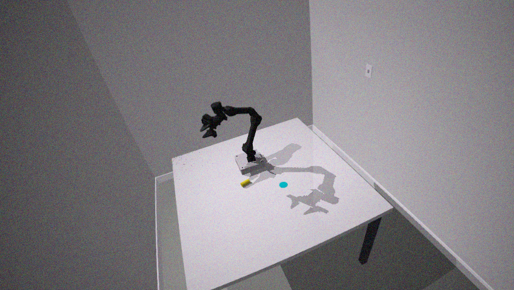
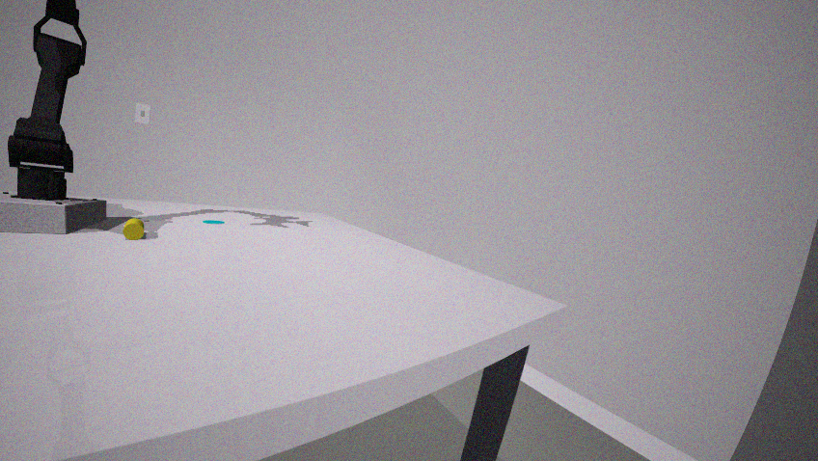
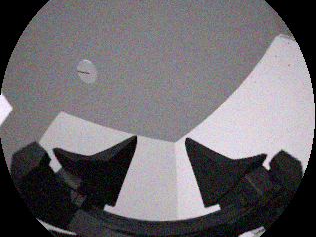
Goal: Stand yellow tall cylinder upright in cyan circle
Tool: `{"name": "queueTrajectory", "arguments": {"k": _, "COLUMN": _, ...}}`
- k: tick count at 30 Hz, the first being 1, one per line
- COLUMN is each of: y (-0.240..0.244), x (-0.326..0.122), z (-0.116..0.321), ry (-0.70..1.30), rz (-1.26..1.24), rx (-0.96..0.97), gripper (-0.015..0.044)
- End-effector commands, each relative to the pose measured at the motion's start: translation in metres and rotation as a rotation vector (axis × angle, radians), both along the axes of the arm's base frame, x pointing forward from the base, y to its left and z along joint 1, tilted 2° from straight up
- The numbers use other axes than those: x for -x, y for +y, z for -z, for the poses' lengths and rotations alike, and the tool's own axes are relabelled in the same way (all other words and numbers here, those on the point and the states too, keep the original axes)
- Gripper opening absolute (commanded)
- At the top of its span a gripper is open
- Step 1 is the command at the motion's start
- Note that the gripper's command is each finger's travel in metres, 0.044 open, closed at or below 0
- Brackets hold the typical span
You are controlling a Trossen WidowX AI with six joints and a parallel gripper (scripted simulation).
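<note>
The yellow cylinder (image 1: 245,183) (image 2: 133,230) lies on its side on the table, close to the robot's base. The cyan circle (image 1: 283,184) (image 2: 213,222) is flat on the table, to the right of the cylinder in the top and exterior views, with nothing on it. My gripper (image 1: 206,133) (image 3: 161,140) is open and empty, held high above the table, up and to the left of the cylinder in the top view. It is out of frame in the exterior view. The wrist view shows neither the cylinder nor the circle.
The robot's base block (image 1: 248,166) (image 2: 34,217) stands beside the cylinder on the white table (image 1: 230,230) (image 2: 286,297). The arm's shadow falls across the table around the circle. Grey walls rise behind the table.
</note>
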State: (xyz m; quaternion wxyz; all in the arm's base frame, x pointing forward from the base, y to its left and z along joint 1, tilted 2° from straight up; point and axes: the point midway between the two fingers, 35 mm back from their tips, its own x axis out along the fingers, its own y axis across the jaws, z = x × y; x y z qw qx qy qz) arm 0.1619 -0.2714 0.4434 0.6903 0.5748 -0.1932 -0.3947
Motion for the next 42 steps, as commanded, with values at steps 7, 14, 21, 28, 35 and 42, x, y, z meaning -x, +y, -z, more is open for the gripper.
{"name": "queueTrajectory", "arguments": {"k": 7, "y": 0.0, "x": -0.031, "z": 0.063, "ry": 0.172, "rz": -0.092, "rx": -0.131, "gripper": 0.0309}}
{"name": "queueTrajectory", "arguments": {"k": 14, "y": 0.008, "x": -0.051, "z": 0.107, "ry": 0.301, "rz": -0.17, "rx": -0.214, "gripper": 0.0309}}
{"name": "queueTrajectory", "arguments": {"k": 21, "y": 0.022, "x": -0.066, "z": 0.15, "ry": 0.438, "rz": -0.255, "rx": -0.289, "gripper": 0.0309}}
{"name": "queueTrajectory", "arguments": {"k": 28, "y": 0.041, "x": -0.077, "z": 0.19, "ry": 0.582, "rz": -0.348, "rx": -0.356, "gripper": 0.0309}}
{"name": "queueTrajectory", "arguments": {"k": 35, "y": 0.064, "x": -0.083, "z": 0.229, "ry": 0.73, "rz": -0.448, "rx": -0.415, "gripper": 0.0309}}
{"name": "queueTrajectory", "arguments": {"k": 42, "y": 0.089, "x": -0.083, "z": 0.263, "ry": 0.884, "rz": -0.554, "rx": -0.466, "gripper": 0.0309}}
